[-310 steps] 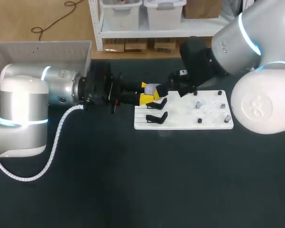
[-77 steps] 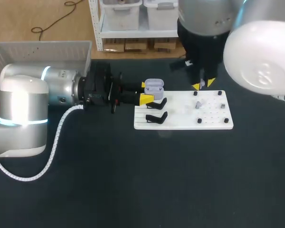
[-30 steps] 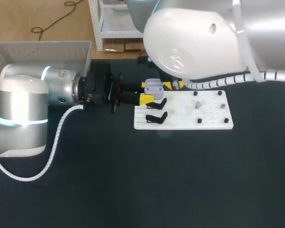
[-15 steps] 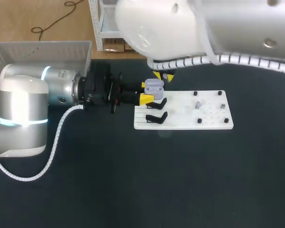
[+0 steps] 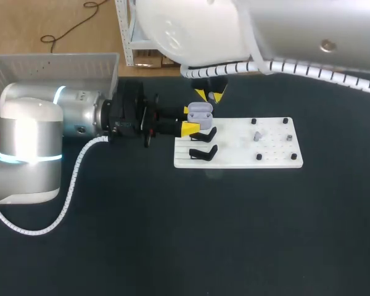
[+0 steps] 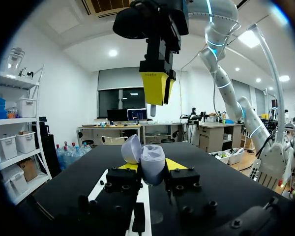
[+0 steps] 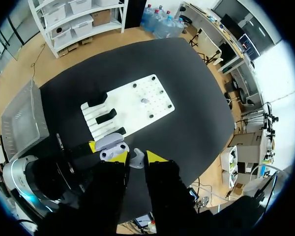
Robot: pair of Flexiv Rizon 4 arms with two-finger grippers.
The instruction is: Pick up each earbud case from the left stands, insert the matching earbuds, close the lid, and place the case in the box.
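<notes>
My left gripper [image 5: 192, 121] is shut on a lavender earbud case [image 5: 200, 112], held level just off the white board's [image 5: 237, 154] left end with its lid open. In the left wrist view the case [image 6: 151, 163] sits between the yellow fingertips [image 6: 174, 164], lid [image 6: 130, 149] tipped back. My right gripper [image 5: 209, 95] hangs above and just to one side of the case, shut on a small lavender earbud [image 7: 136, 157]. Seen from the left wrist, the right gripper [image 6: 156, 101] points down at the open case, a short gap above it.
Two black stands [image 5: 203, 144] sit empty on the board's left end. Another earbud [image 5: 257, 135] and several black pegs stand on its right part. A grey box [image 5: 49, 68] is at the table's far left, behind my left arm.
My right arm has swung left from over the board to above and just to one side of the open case, bringing the earbud along. The left arm and the case have stayed still.
</notes>
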